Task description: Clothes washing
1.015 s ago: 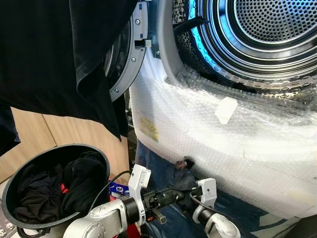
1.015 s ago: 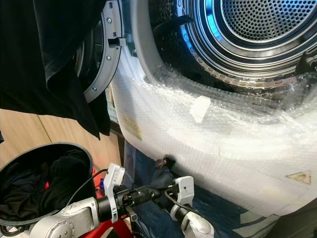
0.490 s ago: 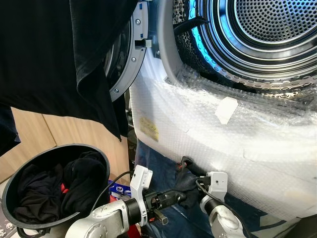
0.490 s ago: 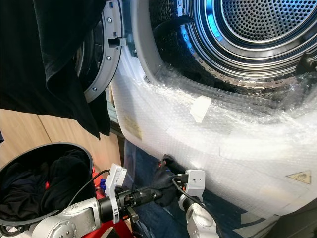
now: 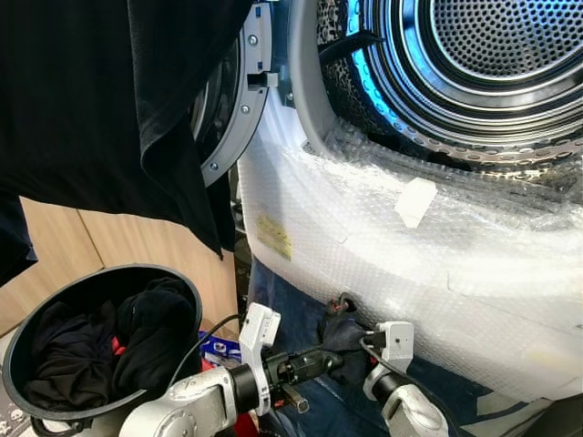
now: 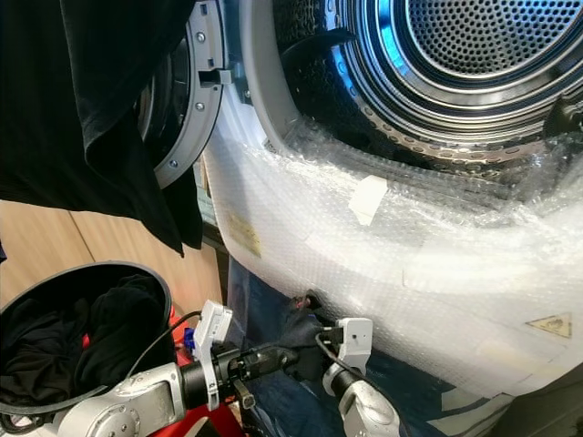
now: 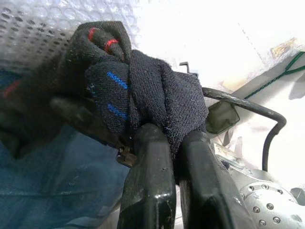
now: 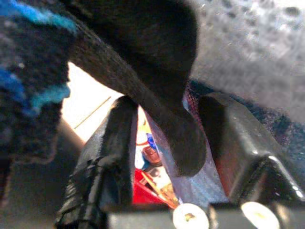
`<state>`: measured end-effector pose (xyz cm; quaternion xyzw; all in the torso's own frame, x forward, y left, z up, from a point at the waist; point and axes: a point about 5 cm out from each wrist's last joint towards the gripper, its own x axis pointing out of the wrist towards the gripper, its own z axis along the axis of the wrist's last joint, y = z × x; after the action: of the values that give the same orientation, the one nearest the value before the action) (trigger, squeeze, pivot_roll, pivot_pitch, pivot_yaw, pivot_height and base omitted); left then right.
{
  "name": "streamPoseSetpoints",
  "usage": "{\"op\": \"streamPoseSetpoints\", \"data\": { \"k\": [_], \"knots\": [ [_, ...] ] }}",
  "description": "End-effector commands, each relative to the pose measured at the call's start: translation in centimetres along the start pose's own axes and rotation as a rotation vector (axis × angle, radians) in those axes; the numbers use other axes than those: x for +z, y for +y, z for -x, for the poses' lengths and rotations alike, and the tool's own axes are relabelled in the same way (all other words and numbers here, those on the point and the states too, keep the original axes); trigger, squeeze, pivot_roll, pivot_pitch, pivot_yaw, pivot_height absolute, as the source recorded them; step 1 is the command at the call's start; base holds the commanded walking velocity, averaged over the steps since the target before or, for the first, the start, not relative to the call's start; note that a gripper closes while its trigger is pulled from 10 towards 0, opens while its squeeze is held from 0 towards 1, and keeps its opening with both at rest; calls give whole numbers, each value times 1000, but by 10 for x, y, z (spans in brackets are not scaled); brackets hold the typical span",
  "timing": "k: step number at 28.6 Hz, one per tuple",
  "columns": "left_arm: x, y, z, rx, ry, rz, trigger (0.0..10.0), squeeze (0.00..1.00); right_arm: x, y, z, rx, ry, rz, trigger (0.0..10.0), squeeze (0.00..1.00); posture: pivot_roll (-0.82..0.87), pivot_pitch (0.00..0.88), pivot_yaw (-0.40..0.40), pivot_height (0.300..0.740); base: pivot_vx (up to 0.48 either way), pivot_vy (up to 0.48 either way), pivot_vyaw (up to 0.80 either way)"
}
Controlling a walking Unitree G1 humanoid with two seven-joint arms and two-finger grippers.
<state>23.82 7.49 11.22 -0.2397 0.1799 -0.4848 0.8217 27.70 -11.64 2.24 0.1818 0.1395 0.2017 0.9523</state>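
A front-loading washing machine [image 5: 392, 237] takes up most of the scene, its front wrapped in bubble wrap [image 5: 474, 273] and its door [image 5: 232, 100] swung open to the robot's left. The perforated steel drum [image 5: 483, 45] stands open above a grey rubber seal [image 5: 305, 82]. A piece of pale tape [image 5: 416, 201] sticks to the wrap below the opening, with a yellowish label [image 5: 273, 237] lower down. Behind the machine's left side is a light wooden panel [image 5: 64, 255]. A large black garment [image 5: 100, 109] hangs across the upper left, covering part of the door. Below it stands a round black laundry basket [image 5: 55, 300] with dark clothes [image 5: 137, 341] inside. Blue cloth [image 5: 301, 314] lies at the foot of the machine.

Low in front of the wrapped panel, the left claw [image 7: 174, 157] is clenched on a dark knitted sock [image 7: 152, 95] with blue and red stitches, bundled just beside the bubble wrap. The right claw [image 8: 167, 143] sits close by with its fingers parted; a flap of the dark fabric hangs between them, touching neither finger clearly.
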Motion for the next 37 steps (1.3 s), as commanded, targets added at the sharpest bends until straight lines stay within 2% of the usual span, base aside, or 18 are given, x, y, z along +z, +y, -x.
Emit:
{"op": "streamPoseSetpoints", "data": {
  "k": [1, 5, 8, 9, 10, 11, 20, 37],
  "knots": [
    [-1, -1, -2, -5, 22, -4, 0, 0, 5, 15, -5, 73, -22, 1, 10000, 0, 38, 0, -30, 740, 0, 0, 0],
    [-2, -1, -3, -12, 35, -8, 0, 0, 0, 30, -6, 183, 9, -15, 10000, 0, 34, 0, -28, 740, 0, 0, 0],
    [-2, -2, -4, -14, 37, -8, 0, 0, -1, 32, -7, 179, 12, -9, 10000, 0, 36, 0, -27, 740, 0, 0, 0],
    [-2, -2, -4, -15, 37, -9, 0, 0, 0, 31, -7, 169, 8, -8, 9020, 0, 36, 0, -27, 740, 0, 0, 0],
    [-2, -2, -4, -15, 36, -9, 0, 0, 0, 31, -8, 158, 4, -7, 2667, 0, 36, 0, -27, 740, 0, 0, 0],
    [-2, -1, -4, -16, 36, -9, 0, 0, 1, 30, -8, 147, 1, -7, 0, 0, 36, 0, -27, 740, 0, 0, 0],
    [-2, -2, -5, -18, 33, -10, 0, 0, 2, 26, -14, 89, 6, 11, 0, 0, 38, 0, -31, 740, 0, 0, 0],
    [-4, -2, -3, -14, 31, -9, 0, 0, 1, 29, -18, 104, 16, 16, 0, 0, 43, 0, -36, 740, 0, 0, 0]
  ]
}}
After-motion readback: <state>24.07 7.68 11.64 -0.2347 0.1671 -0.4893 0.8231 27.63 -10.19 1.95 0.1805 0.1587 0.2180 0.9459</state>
